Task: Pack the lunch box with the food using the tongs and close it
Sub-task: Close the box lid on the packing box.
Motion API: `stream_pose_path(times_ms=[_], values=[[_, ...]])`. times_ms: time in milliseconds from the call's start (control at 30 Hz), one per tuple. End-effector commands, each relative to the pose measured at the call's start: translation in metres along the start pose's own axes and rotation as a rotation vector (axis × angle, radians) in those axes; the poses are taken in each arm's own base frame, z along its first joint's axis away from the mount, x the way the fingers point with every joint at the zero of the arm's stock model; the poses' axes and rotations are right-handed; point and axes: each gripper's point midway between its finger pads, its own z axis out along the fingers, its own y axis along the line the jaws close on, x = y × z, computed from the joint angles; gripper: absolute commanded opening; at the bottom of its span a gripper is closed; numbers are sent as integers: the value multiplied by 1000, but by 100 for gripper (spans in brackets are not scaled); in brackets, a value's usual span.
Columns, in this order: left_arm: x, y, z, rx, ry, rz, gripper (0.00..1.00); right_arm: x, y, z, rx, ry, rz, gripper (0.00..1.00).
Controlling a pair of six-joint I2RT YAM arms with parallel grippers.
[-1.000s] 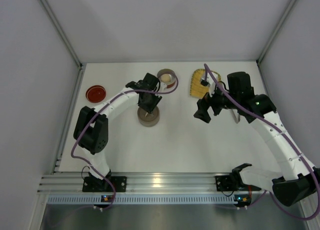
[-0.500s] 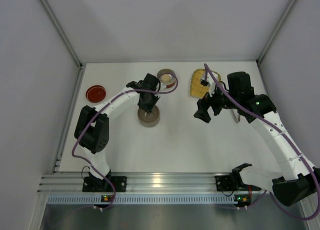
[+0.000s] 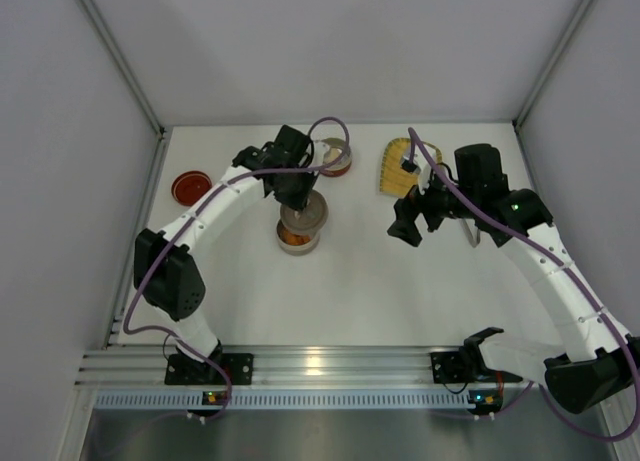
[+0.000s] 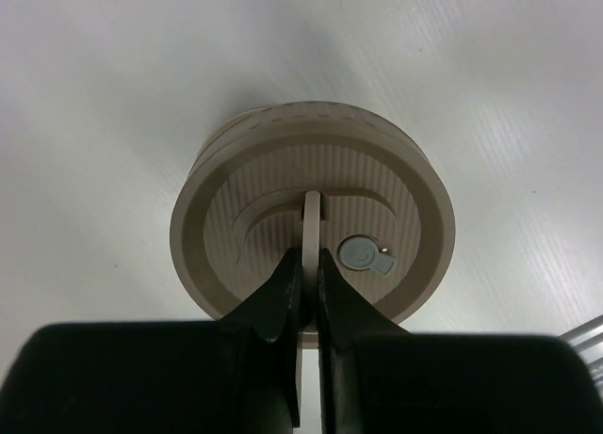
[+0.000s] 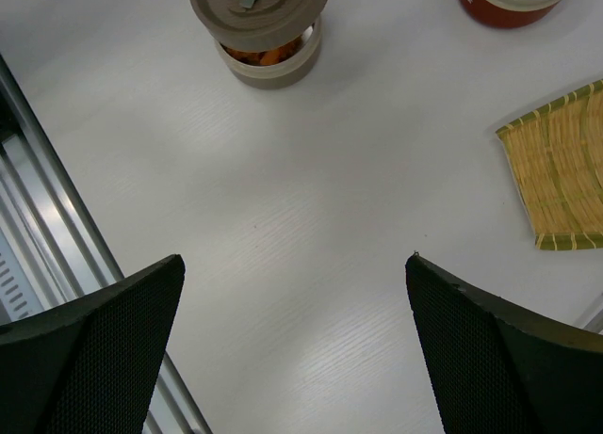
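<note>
My left gripper is shut on the upright handle tab of the round beige lid. It holds the lid a little above the beige lunch box tin. Orange food chunks show inside that tin, under the lid. A whitish lump lies in a red tin further back. My right gripper hangs open over bare table. A slim silver piece, perhaps the tongs, shows beside the right forearm.
A yellow woven tray lies at the back right, partly under the right arm's cable. A red lid rests at the left. The metal rail runs along the near edge. Walls close in the back and sides.
My left gripper closed on the lid's handle and raised the lid off the beige tin, exposing orange chunks. The left arm swung back and up. The right arm stayed still.
</note>
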Motion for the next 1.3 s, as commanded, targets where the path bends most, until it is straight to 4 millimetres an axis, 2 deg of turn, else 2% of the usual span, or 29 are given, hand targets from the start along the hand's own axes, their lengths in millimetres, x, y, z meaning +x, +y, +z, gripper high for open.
stream_pose_path(times_ms=[0, 133, 200, 367, 500, 667, 1000, 1267], values=[[-1, -9, -18, 23, 1, -80, 0, -22, -3, -9, 21, -84, -39, 99], [8, 8, -8, -110, 18, -251, 0, -22, -4, -10, 25, -82, -40, 99], [14, 5, -5, -104, 33, -315, 0, -21, -5, -11, 29, -81, -41, 99], [13, 8, -8, -136, -19, -423, 0, -19, -4, -10, 24, -74, -38, 99], [18, 12, 1, -165, -24, -468, 0, -19, -6, -7, 23, -75, -28, 99], [19, 21, 10, -214, -18, -480, 0, -21, -6, -3, 11, -71, -22, 99], [14, 15, 29, -181, 5, -479, 0, -18, -7, -1, 15, -65, -17, 99], [8, 19, 35, -197, -5, -481, 0, -18, -7, -3, 22, -72, -22, 99]])
